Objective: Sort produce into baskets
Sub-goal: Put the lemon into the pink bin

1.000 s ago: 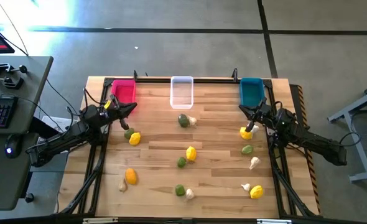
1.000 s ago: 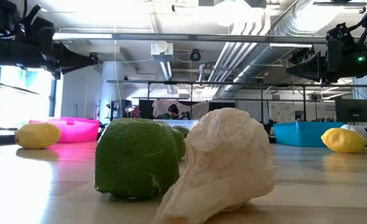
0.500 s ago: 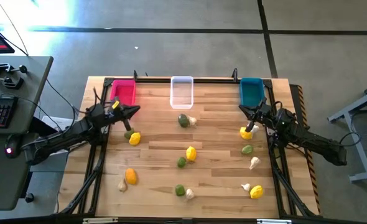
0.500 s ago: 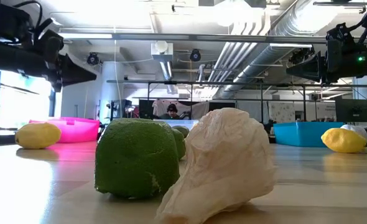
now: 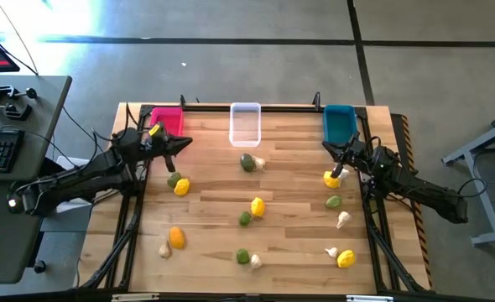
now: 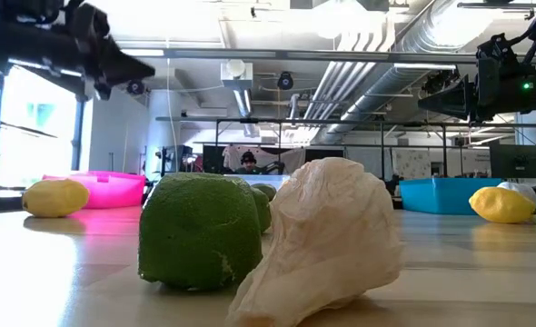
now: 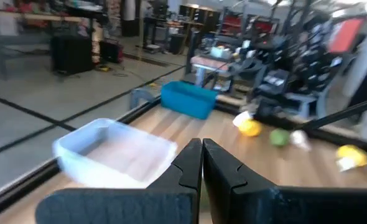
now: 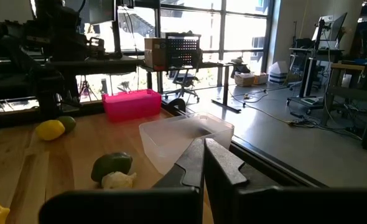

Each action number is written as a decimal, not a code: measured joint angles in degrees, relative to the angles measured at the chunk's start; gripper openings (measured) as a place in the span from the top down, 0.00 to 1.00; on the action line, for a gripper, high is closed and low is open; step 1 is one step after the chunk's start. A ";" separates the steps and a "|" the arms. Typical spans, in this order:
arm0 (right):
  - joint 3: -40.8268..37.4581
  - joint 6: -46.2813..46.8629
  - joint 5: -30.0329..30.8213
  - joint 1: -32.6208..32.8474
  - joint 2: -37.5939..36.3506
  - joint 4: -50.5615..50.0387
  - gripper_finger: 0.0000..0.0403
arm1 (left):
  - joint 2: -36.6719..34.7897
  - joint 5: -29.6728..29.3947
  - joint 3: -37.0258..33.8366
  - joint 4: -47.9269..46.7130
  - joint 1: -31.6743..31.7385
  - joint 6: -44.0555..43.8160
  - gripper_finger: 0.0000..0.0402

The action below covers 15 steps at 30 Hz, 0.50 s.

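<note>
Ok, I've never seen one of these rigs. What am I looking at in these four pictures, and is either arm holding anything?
Two dark robot arms work at a wooden table. One picture looks straight down from above, one sits at table-top height, and the other two come from cameras on each arm's wrist.

Along the table's far edge stand three small baskets: the pink basket, the clear basket and the teal basket. All three look empty.

Scattered on the wood is the produce, in yellow, orange, green and whitish pieces. In the table-top picture a green piece and a whitish bulb sit right in front of the lens, so they look huge.

The left claw hovers beside the pink basket; the right claw hovers just in front of the teal one. Both are shut and hold nothing.
</note>
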 joint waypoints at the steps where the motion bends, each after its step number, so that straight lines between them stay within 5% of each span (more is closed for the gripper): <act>1: -0.02 0.00 -0.02 -0.01 0.00 0.00 1.00 | 0.76 1.19 1.03 0.04 0.00 -1.45 1.00; 8: 0.00 0.00 0.00 0.01 0.00 0.00 1.00 | 6.45 8.11 7.22 -0.13 -0.20 -7.41 1.00; 15: -0.01 0.01 -0.01 0.01 0.02 0.00 1.00 | 12.96 8.45 14.02 -6.78 -2.54 -3.59 1.00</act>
